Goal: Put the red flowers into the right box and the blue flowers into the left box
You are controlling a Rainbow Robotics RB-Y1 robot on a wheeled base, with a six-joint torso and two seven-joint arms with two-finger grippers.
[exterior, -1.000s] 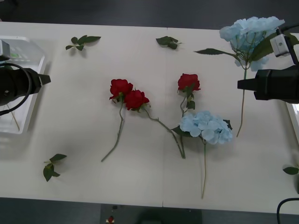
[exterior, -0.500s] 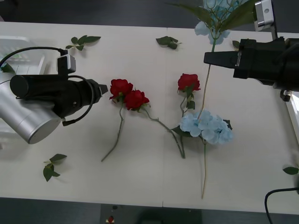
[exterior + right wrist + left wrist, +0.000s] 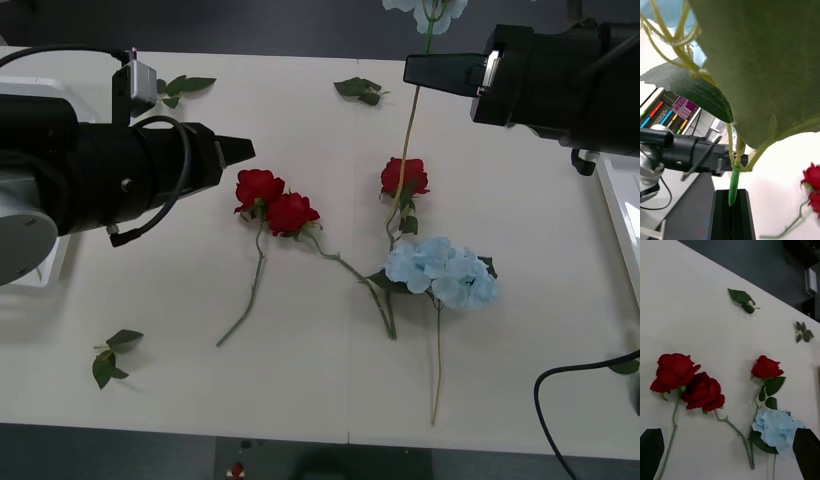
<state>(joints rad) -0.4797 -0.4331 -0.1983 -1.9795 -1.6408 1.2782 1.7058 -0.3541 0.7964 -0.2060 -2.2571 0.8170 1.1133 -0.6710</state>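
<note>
Right gripper high over table's far right side, fingers pinched on held blue flower's stem, stem hanging near-vertical, bloom up, left box well off to the left. Left gripper spread wide, hovering just beside paired red roses, clearly nearer arm for them. Loose blue flower flat on table, stem toward the robot.

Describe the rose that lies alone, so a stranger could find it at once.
On the white table, three red roses lie near the middle, above a blue flower. Two touch each other on the left; the lone rose sits apart to their right, its stem running down into the blue flower's leaves.
</note>
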